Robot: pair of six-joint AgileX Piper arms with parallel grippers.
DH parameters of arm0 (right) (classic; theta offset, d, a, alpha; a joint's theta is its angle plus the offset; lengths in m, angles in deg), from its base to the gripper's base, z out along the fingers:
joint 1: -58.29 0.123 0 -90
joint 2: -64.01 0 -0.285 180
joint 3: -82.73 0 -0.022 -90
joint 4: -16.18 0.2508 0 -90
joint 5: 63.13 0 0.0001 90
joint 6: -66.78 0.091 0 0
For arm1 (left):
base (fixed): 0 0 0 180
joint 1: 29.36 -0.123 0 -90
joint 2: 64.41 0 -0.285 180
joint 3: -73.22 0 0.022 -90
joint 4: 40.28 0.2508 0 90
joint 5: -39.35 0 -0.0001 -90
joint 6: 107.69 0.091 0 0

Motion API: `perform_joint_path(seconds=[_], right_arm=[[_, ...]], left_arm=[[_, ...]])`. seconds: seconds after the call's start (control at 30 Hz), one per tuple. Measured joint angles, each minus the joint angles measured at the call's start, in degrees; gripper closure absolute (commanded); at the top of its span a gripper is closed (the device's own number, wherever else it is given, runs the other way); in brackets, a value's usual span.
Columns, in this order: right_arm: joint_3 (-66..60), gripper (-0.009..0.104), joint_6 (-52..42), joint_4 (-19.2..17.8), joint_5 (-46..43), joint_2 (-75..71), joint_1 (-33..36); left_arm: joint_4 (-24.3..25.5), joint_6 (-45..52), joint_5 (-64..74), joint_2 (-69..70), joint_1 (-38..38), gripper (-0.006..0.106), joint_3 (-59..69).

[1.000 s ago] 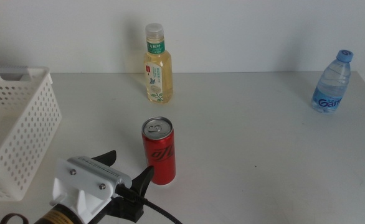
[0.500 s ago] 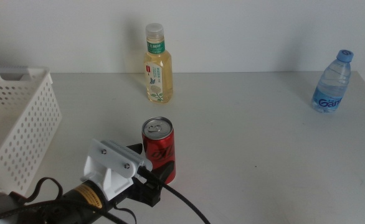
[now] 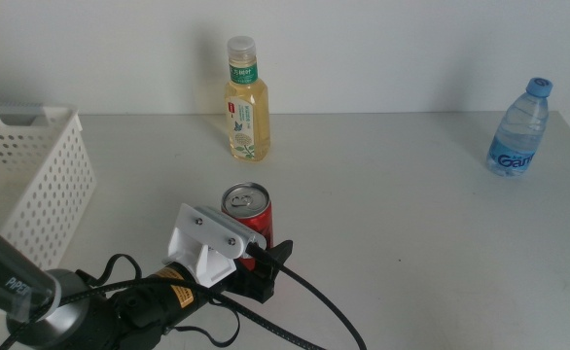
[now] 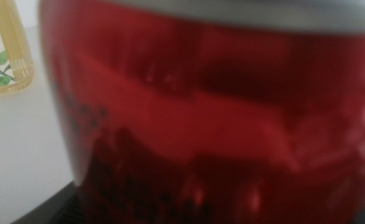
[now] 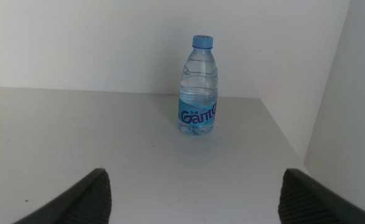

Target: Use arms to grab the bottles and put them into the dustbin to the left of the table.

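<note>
— How many bottles do you count, and where are they?

— Two, both upright on the tabletop [image 3: 402,204]. The red can [image 3: 249,216] is nearest me, just left of centre. The yellow tea bottle [image 3: 245,102] stands behind it by the back wall. The water bottle [image 3: 518,129] with the blue cap is far off at the right rear, well apart from both.

— And the left gripper?

— My left gripper [image 3: 262,264] is right at the can. In the left wrist view the can fills nearly the whole picture, blurred, with one strip of the tea bottle beside it. A dark jaw shows on each side of the can there, but I cannot tell whether they press it.

— The right one?

— The right gripper [image 5: 195,190] is out of the middle view. Its two jaws stand wide apart, holding nothing, with the one water bottle ahead.

— The dustbin?

— One white dustbin [image 3: 27,194], at the tabletop's left edge, well apart from the can.
</note>
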Motion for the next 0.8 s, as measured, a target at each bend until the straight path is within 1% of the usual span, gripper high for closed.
perform_joint_path(seconds=[0.17, 0.27, 0.4, 0.5, 0.53, 0.6, 0.63, 0.67, 0.8], right_arm=[[0.00, 0.020, 0.00, 0.00, 0.00, 0.00, 0.00], [0.00, 0.020, 0.00, 0.00, 0.00, 0.00, 0.00], [0.00, 0.020, 0.00, 0.00, 0.00, 0.00, 0.00], [0.00, 0.020, 0.00, 0.00, 0.00, 0.00, 0.00], [0.00, 0.020, 0.00, 0.00, 0.00, 0.00, 0.00], [0.00, 0.020, 0.00, 0.00, 0.00, 0.00, 0.00], [0.00, 0.020, 0.00, 0.00, 0.00, 0.00, 0.00], [0.00, 0.020, 0.00, 0.00, 0.00, 0.00, 0.00], [0.00, 0.020, 0.00, 0.00, 0.00, 0.00, 0.00]], left_arm=[[-0.23, -0.17, 0.00, -0.68, 0.00, 0.011, -1.19], [-0.75, -0.17, 0.00, -0.74, 0.00, 0.019, -1.73], [-0.76, -0.17, 0.00, -0.74, 0.00, 0.039, -1.85], [-0.95, -0.18, -0.05, -0.74, 0.00, 0.060, -1.93], [-0.89, -0.34, -0.05, -0.74, -0.01, 0.081, -1.92], [-0.89, -1.30, -0.05, -0.74, -0.01, 0.095, -1.92], [-0.89, -1.67, -0.05, -0.74, -0.01, 0.100, -1.92], [-0.84, -2.22, -0.10, -0.74, -0.01, 0.102, -1.92], [0.25, -5.12, 1.34, 0.43, -0.01, 0.102, -1.78]])
